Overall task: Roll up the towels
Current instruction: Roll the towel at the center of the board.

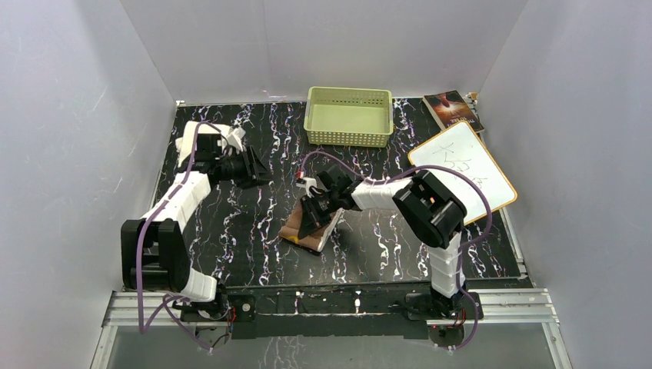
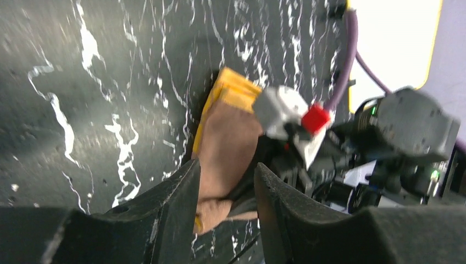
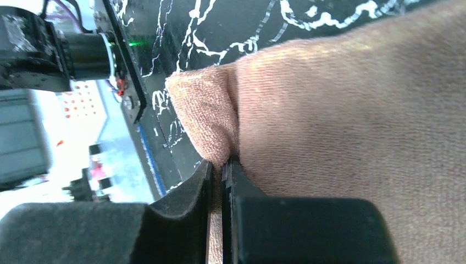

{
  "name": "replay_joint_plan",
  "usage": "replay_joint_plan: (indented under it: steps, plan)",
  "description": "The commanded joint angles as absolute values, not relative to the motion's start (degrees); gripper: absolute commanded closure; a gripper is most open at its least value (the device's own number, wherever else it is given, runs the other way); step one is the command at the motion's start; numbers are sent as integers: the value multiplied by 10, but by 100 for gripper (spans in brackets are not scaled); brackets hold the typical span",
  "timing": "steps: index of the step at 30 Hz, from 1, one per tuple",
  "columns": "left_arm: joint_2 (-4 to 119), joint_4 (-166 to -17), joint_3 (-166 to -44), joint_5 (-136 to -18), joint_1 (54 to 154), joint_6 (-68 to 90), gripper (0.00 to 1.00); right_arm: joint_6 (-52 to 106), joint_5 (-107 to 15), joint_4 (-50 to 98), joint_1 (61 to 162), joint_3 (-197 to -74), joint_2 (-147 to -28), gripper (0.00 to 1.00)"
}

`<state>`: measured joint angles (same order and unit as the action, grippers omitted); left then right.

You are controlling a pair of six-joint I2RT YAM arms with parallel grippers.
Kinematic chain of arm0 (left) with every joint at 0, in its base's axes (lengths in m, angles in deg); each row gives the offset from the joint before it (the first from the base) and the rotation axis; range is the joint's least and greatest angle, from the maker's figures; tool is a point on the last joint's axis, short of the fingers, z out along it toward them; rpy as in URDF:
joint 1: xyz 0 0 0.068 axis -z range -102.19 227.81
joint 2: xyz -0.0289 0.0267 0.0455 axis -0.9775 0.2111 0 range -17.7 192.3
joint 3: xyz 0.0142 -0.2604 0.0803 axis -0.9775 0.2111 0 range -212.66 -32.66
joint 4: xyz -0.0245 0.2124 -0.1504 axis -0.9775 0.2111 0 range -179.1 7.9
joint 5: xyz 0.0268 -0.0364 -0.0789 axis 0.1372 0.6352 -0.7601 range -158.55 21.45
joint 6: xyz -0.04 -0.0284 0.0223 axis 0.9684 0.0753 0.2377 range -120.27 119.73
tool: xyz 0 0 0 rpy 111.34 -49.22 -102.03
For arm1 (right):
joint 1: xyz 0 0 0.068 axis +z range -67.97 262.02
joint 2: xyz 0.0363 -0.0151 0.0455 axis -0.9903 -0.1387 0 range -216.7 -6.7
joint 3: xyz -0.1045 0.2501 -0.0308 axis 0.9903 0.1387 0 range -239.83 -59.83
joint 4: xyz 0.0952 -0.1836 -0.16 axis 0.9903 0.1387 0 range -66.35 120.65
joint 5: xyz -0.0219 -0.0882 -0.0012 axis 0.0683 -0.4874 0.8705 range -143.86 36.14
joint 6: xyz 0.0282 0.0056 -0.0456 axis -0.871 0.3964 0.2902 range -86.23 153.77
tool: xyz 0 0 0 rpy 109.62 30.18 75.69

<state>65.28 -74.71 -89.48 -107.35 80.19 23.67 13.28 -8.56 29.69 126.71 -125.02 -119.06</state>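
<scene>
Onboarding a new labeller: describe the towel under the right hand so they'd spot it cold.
On the black marbled table, look at the middle, nearer than the pale green basket. There lies a small brown towel, a fold pinched in the right hand. Unlike the cream towel at far left, it is tan with a mustard-yellow edge.

Nubby terry-cloth brown towel (image 3: 340, 110), glossy black marbled tabletop (image 1: 254, 231), perforated pale-green plastic basket (image 1: 346, 139), matt black fingers (image 3: 184, 206)
</scene>
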Motion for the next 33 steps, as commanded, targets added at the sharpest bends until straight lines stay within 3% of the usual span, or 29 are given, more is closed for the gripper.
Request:
replay_joint_plan:
  steps: [1, 9, 14, 25, 33]
  plan:
    - [629, -709, -850, -1108, 813, 219, 62, 38, 24, 249, 1249, -1278, -1218, 100]
    - [610, -757, -795, -1126, 856, 262, 77, -95, 82, 136, 1202, -1238, -1263, 100]
    - [621, -817, -765, -1139, 896, 309, 99, -63, 48, 223, 1191, -1263, -1307, 100]
    - [646, -906, -698, -1158, 936, 371, 100, -37, -28, 282, 1188, -1273, -1331, 100]
    - [700, -938, -657, -1093, 944, 369, 100, -22, -61, 315, 1188, -1288, -1319, 100]
